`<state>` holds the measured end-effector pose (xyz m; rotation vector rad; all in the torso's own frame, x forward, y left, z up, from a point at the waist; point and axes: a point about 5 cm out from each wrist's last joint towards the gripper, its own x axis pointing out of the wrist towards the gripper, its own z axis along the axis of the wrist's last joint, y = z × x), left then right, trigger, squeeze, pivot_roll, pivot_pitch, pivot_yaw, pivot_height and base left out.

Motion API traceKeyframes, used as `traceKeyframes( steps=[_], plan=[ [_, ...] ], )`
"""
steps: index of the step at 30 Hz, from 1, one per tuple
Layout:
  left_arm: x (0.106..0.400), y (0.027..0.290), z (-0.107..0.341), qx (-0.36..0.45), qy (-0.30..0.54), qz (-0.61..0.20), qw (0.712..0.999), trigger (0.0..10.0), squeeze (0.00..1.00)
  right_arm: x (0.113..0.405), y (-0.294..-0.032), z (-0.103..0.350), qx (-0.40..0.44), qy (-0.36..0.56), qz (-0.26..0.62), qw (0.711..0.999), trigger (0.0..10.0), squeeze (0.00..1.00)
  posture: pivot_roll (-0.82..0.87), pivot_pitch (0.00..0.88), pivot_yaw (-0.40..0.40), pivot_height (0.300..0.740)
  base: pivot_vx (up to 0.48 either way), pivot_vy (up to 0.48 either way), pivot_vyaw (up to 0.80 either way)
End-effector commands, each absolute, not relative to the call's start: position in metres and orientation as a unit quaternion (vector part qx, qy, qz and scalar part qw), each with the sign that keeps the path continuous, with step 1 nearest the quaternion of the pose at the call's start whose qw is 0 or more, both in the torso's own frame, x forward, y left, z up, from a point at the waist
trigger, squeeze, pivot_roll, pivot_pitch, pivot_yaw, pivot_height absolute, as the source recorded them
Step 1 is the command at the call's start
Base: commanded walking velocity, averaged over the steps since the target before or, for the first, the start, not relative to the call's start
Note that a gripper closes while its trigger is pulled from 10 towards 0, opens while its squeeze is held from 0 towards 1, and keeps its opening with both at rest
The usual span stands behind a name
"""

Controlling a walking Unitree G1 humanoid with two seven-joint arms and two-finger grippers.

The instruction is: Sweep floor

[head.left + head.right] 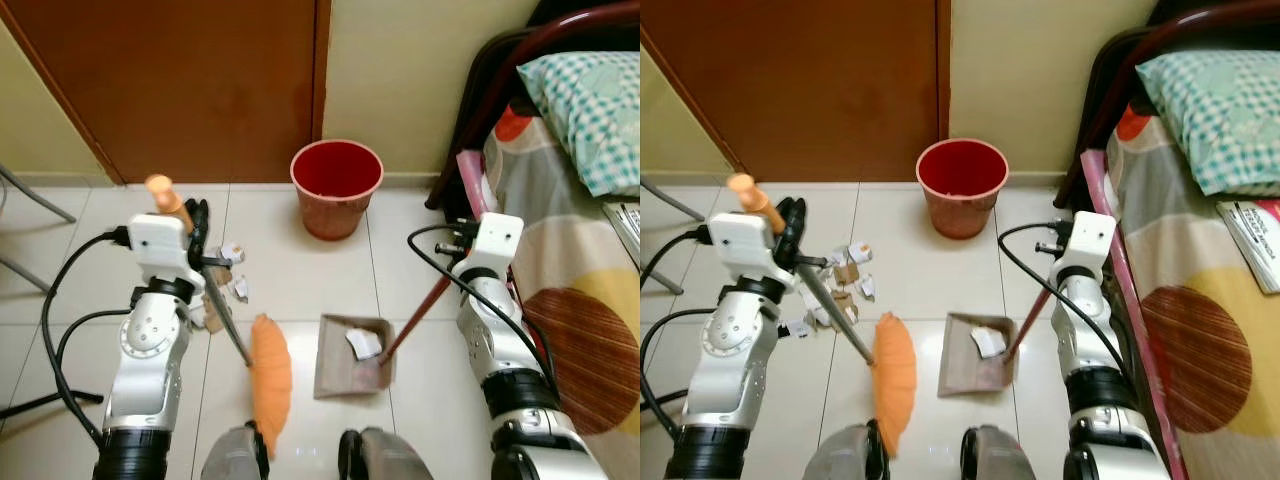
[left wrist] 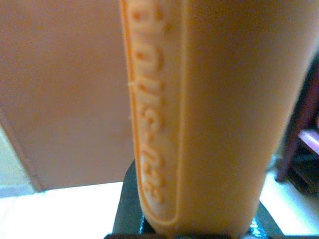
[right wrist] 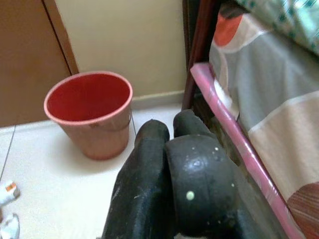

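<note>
My left gripper (image 1: 198, 238) is shut on the broom handle (image 1: 225, 320), whose orange end (image 2: 209, 114) sticks up past the fingers. The orange brush head (image 1: 270, 382) rests on the tiles just in front of my feet. A brown dustpan (image 1: 340, 372) lies flat right of the brush with one white paper scrap (image 1: 364, 343) in it. Its reddish stick (image 1: 415, 318) rises to my right gripper (image 1: 458, 268), which is shut on it; the black fingers (image 3: 149, 169) are pressed together. Several paper scraps (image 1: 840, 288) lie on the floor beyond the brush, by my left arm.
A red bin (image 1: 337, 185) stands against the back wall beside a brown door (image 1: 200, 80). A bed (image 1: 580, 250) with a dark frame and a checked pillow runs along the right. Thin metal legs (image 1: 35, 200) show at the far left.
</note>
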<state>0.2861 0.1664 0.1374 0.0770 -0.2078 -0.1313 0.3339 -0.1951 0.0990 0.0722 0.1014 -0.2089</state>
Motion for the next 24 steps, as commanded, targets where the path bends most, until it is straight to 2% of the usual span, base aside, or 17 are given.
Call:
traceKeyframes(
  steps=[1,9,15,18,21,24],
  plan=[
    [0.281,0.164,0.133,0.051,-0.097,-0.077,0.991,10.0,0.0,0.332,-0.199,0.11,0.047,0.023,-0.113,0.992,10.0,0.0,-0.04,0.143,-0.041,0.74,0.0,0.0,0.0],
    [0.269,0.149,0.128,0.031,-0.088,-0.119,0.988,10.0,0.0,0.308,-0.203,0.112,0.048,0.005,-0.097,0.994,10.0,0.0,-0.04,0.116,-0.031,0.74,0.0,0.0,0.0],
    [0.266,0.152,0.126,0.028,-0.085,-0.118,0.989,10.0,0.0,0.302,-0.211,0.103,0.062,0.022,-0.116,0.991,10.0,0.0,-0.04,0.11,-0.03,0.74,0.0,0.0,0.0],
    [0.269,0.153,0.13,0.031,-0.092,-0.117,0.988,10.0,0.0,0.303,-0.208,0.102,0.061,0.024,-0.111,0.992,10.0,0.0,-0.04,0.102,-0.034,0.74,0.165,0.0,-0.43],
    [0.269,0.16,0.144,0.093,-0.13,-0.112,0.981,10.0,0.0,0.303,-0.206,0.104,0.06,0.023,-0.105,0.992,10.0,0.0,-0.04,0.102,-0.034,0.74,0.26,0.0,0.0],
    [0.27,0.16,0.148,0.104,-0.14,-0.113,0.978,10.0,0.0,0.303,-0.206,0.104,0.06,0.024,-0.105,0.992,10.0,0.0,-0.04,0.095,-0.038,0.74,0.255,0.0,0.0]
  ],
)
